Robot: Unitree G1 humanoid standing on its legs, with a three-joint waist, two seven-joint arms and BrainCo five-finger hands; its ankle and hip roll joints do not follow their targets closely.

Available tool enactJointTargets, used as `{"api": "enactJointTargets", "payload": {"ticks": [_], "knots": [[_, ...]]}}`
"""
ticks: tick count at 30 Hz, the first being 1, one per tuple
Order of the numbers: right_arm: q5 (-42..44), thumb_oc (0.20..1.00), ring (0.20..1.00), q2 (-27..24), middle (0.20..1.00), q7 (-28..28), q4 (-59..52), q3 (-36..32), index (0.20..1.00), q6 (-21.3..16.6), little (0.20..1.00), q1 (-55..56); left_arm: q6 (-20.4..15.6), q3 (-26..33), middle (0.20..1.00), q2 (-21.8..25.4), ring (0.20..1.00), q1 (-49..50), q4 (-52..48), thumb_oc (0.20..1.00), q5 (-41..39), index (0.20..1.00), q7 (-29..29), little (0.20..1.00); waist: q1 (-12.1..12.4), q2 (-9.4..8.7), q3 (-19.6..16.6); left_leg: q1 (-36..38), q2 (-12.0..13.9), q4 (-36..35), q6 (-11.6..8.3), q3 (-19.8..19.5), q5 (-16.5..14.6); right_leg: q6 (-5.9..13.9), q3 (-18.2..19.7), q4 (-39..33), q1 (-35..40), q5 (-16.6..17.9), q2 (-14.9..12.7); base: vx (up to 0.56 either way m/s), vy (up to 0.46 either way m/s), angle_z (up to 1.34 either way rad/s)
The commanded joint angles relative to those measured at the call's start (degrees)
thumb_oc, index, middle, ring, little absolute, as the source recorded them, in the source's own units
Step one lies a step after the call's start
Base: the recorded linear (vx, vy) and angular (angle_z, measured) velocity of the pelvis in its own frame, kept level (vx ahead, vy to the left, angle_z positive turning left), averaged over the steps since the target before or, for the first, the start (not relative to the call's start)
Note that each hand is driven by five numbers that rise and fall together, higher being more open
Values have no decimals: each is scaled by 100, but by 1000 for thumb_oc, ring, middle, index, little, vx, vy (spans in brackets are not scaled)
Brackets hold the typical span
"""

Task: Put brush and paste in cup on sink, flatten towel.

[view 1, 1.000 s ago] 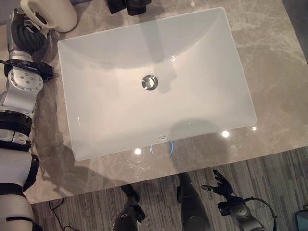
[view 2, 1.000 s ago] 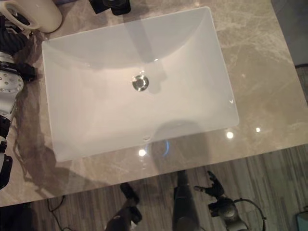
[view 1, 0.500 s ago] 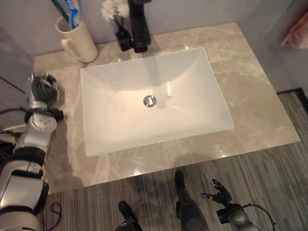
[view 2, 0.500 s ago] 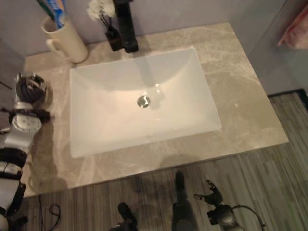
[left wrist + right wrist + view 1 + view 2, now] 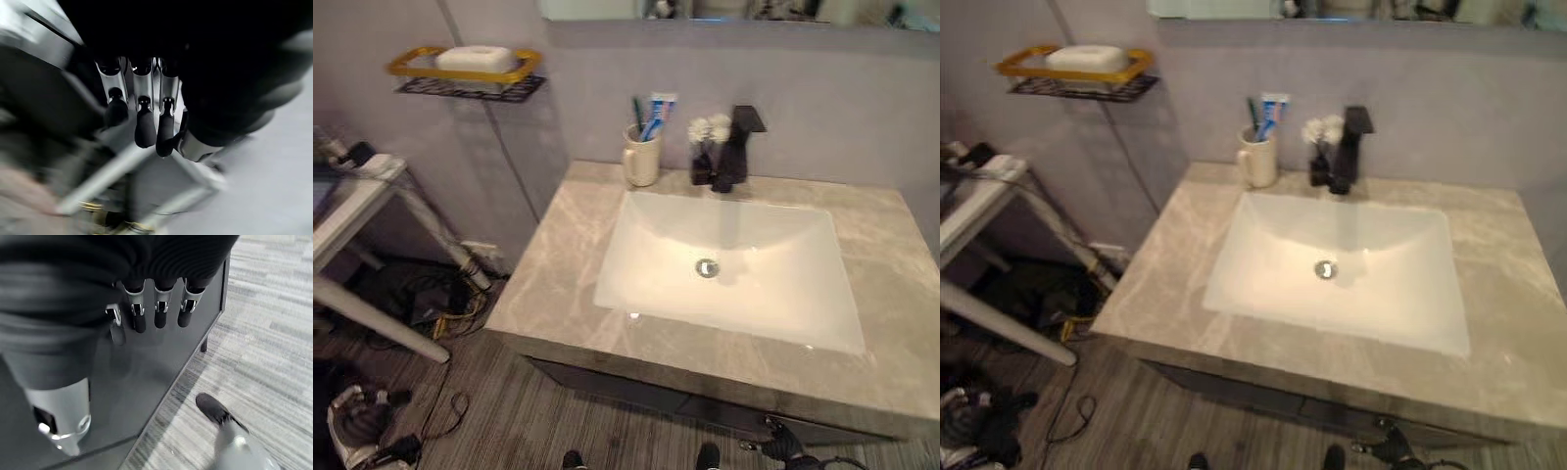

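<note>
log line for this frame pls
cup: on counter by sink, brush and paste inside | left hand: nearly closed, empty | right hand: open, empty, low by cabinet

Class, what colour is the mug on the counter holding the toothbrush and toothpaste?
Cream ceramic mug, clearest in the left eye view.

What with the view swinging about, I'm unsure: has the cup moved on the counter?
No. The cup stands off the sink's back left corner, left of the black faucet, as before; only the camera pulled back.
</note>
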Motion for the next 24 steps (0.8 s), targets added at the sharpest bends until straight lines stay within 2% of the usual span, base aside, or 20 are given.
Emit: {"api": "enactJointTargets", "payload": {"ticks": [1,2,4,7,8,9,10,13,14,17,18,19,20,21,22,23,24], "knots": [[149,1000,1000,-22,1000,-151,-326,-317,1000,-87,1000,-522,101,-682,200,-105,200,-626,552,200,-6,200,-622,200,-215,-245,298,-4,-640,830,364,-599,-683,20,240,455,0,0,-159,-210,313,-17],[202,1000,1000,8,1000,-185,-417,-427,1000,-104,1000,-476,194,-1064,200,-113,200,-721,713,200,407,200,-717,200,-298,-244,289,80,-732,691,444,-582,-702,107,307,486,-86,139,-228,-201,296,-12],[383,1000,1000,114,1000,-287,-519,-537,1000,-176,1000,-430,-58,-1698,200,50,200,-913,564,200,1027,200,-806,200,-388,-341,344,37,-960,638,596,-608,-721,275,495,509,-319,593,-436,-236,259,-5],[550,1000,1000,197,1000,-361,-535,-671,1000,-345,1000,-326,-109,-2620,200,204,200,-1168,869,200,1811,200,-1324,200,-502,-389,457,66,-1153,448,749,-398,-706,419,681,326,-631,1070,-661,-308,257,-9],[602,1000,1000,324,1000,-436,-221,-739,1000,-341,1000,-363,-123,-3182,200,233,200,-1358,1041,200,2267,200,-1535,200,-534,-311,548,146,-1040,316,750,-129,-652,419,381,289,-781,1189,-789,-279,169,-71],[602,1000,1000,325,1000,-435,-218,-743,1000,-343,1000,-369,-127,-3185,200,232,200,-1368,1048,200,2268,200,-1532,200,-528,-324,542,133,-1057,307,755,-124,-634,419,393,288,-803,1200,-804,-375,232,-109],[505,1000,1000,331,1000,-436,-123,-693,1000,-313,1000,-369,-218,-3634,200,286,200,-1467,767,200,2457,200,-1792,200,-517,-204,573,200,-943,118,788,166,-503,419,-177,594,-791,804,-796,-313,215,-108],[416,1000,1000,357,1000,-367,34,-610,1000,-288,1000,-251,-266,-3973,200,365,200,-1631,633,200,2526,200,-1979,200,-521,-184,492,224,-855,-173,872,620,-270,315,-376,1300,-558,183,-611,-266,155,-140],[330,1000,1000,353,1000,-379,93,-604,1000,-266,1000,-214,-244,-4013,200,360,200,-1654,575,200,2513,200,-2006,200,-474,-163,442,283,-817,-196,897,775,-340,325,-531,1691,-364,-116,-588,-187,48,-128],[308,1000,1000,372,1000,-441,232,-657,1000,-229,1000,-197,-139,-3857,200,249,200,-1736,738,200,2432,200,-1908,200,-434,-211,300,171,-736,-147,899,1370,-220,300,-846,1803,76,-276,-591,-245,-51,-127],[290,1000,1000,368,1000,-462,346,-679,1000,-193,1000,-232,-114,-3747,200,199,200,-1718,779,200,2348,200,-1851,200,-361,-214,248,113,-642,-93,870,1684,-155,301,-1186,1738,241,-270,-680,-195,-84,-109],[289,1000,1000,367,1000,-463,357,-675,1000,-196,1000,-241,-114,-3745,200,196,200,-1717,780,200,2347,200,-1849,200,-341,-212,253,122,-632,-83,859,1709,-161,298,-1166,1717,246,-263,-667,-201,-112,-177],[240,1000,1000,366,1000,-477,426,-668,1000,-172,1000,-280,-90,-3651,200,151,200,-1680,780,200,2293,200,-1807,200,-270,-217,213,73,-535,-37,824,1928,-99,291,-1395,1650,354,-241,-719,-267,-247,-193],[117,1000,1000,397,1000,-482,436,-596,1000,-126,1000,-406,-37,-3438,200,69,200,-1607,798,200,2156,200,-1730,200,-138,-275,168,1,-234,60,718,2488,63,300,-2014,1624,513,-143,-919,-313,-339,-196],[81,1000,1000,424,1000,-467,406,-547,1000,-106,1000,-422,-2,-3355,200,23,200,-1600,812,200,2107,200,-1714,200,-106,-324,150,-18,-142,100,672,2623,108,292,-2063,1506,565,-170,-899,-257,-437,-173],[78,1000,1000,475,1000,-464,365,-483,1000,-90,1000,-417,30,-3265,200,-12,200,-1605,844,200,2096,200,-1657,200,-81,-374,133,-10,18,109,569,2765,217,195,-1969,1240,588,-354,-678,-111,-394,-188],[114,1000,1000,506,1000,-488,316,-455,1000,-118,1000,-407,45,-3231,200,-45,200,-1652,916,200,2088,200,-1603,200,-145,-373,130,-32,159,202,479,2799,306,123,-1716,1130,539,-484,-490,-46,-422,-207]]}}
